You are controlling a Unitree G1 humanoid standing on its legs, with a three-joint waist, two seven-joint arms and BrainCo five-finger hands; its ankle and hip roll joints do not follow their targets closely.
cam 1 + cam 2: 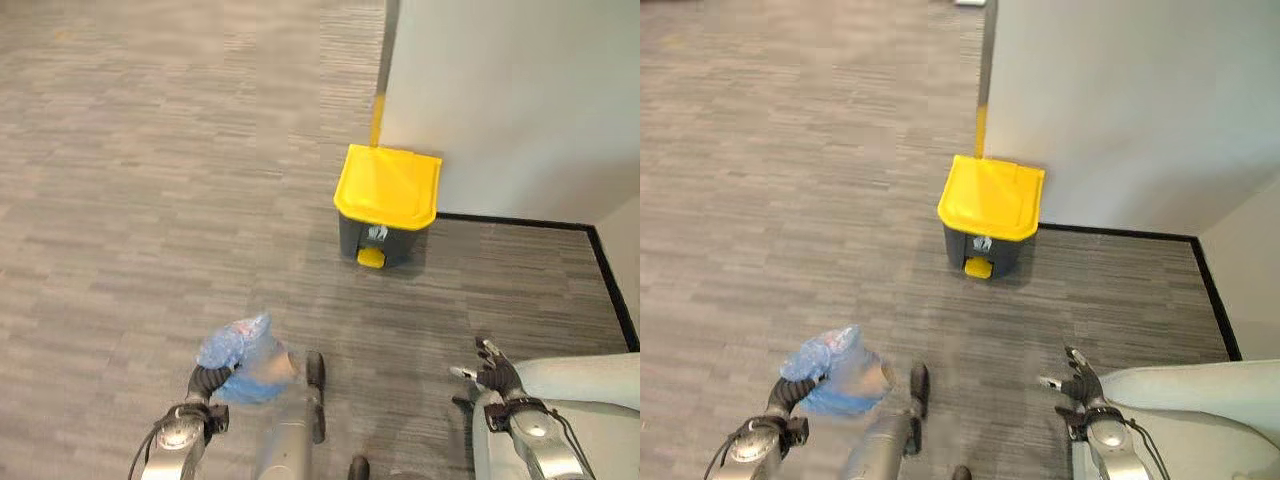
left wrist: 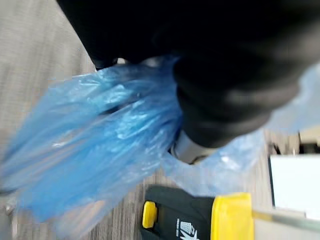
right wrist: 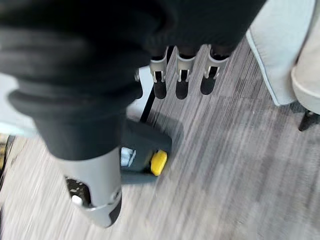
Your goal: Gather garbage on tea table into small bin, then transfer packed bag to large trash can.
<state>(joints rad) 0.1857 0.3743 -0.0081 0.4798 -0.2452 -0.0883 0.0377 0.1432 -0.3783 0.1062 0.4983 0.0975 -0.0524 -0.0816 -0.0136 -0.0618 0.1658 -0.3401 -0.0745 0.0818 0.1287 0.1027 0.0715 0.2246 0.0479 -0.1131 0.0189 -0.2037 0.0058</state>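
Nearest, at seven o'clock in the left eye view, the left hand (image 1: 207,381) is clenched round the gathered neck of the blue bag (image 1: 241,360), which hangs clear of the floor. Judged light, limp and slippery; the bunched neck is the sound hold, the thin film may tear. At five o'clock the right hand (image 1: 497,370) is empty, fingers relaxed. Farther, at twelve o'clock, the large trash can (image 1: 388,200) stands against the wall (image 1: 510,90), yellow lid down.
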